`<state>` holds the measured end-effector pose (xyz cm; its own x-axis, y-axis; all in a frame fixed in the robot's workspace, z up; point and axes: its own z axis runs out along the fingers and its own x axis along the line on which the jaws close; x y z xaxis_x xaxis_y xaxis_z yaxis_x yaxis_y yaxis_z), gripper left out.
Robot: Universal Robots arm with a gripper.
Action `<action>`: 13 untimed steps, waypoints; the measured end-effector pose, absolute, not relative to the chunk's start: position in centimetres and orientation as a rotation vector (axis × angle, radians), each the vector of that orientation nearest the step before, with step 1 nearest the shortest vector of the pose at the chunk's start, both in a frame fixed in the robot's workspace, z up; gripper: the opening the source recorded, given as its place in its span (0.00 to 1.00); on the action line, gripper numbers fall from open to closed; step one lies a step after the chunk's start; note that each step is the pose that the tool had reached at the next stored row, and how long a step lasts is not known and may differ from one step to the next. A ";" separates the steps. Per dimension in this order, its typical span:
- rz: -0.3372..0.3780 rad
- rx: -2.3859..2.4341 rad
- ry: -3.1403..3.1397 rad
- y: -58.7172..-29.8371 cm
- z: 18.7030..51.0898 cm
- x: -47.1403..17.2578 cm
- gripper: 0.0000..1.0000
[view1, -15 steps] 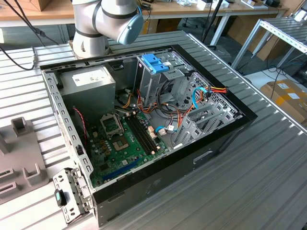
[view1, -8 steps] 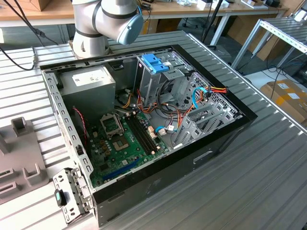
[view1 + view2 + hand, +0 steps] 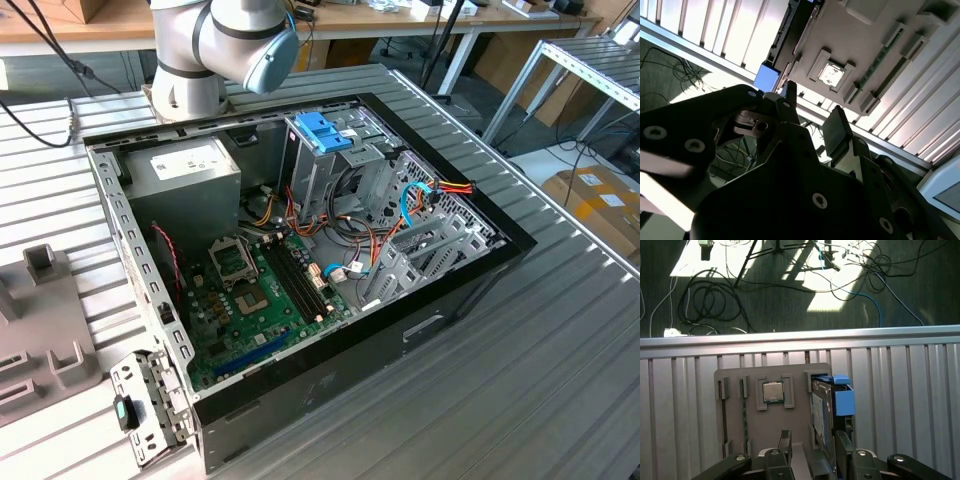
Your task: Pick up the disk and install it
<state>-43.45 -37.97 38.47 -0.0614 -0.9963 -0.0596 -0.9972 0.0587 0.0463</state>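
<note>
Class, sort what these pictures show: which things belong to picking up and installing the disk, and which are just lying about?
Job in hand: disk, upright in grey holder; gripper, open, nearest it; open computer case.
Lying about: processor chip in the holder; floor cables; cardboard box.

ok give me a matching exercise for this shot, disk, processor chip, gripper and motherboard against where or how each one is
1 disk
2 processor chip
3 gripper
4 motherboard

a green, inside the open computer case
b open
c on edge in a slot of the grey tray
d flat in a pocket of the grey tray

Pairs: 1-c, 2-d, 3-b, 4-a
</note>
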 end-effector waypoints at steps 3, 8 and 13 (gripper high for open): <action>0.118 -2.143 2.276 -38.0 38.4 -43.4 0.48; 0.119 -2.143 2.276 -38.0 38.3 -43.5 0.48; 0.124 -2.141 2.274 -38.0 38.1 -43.5 0.48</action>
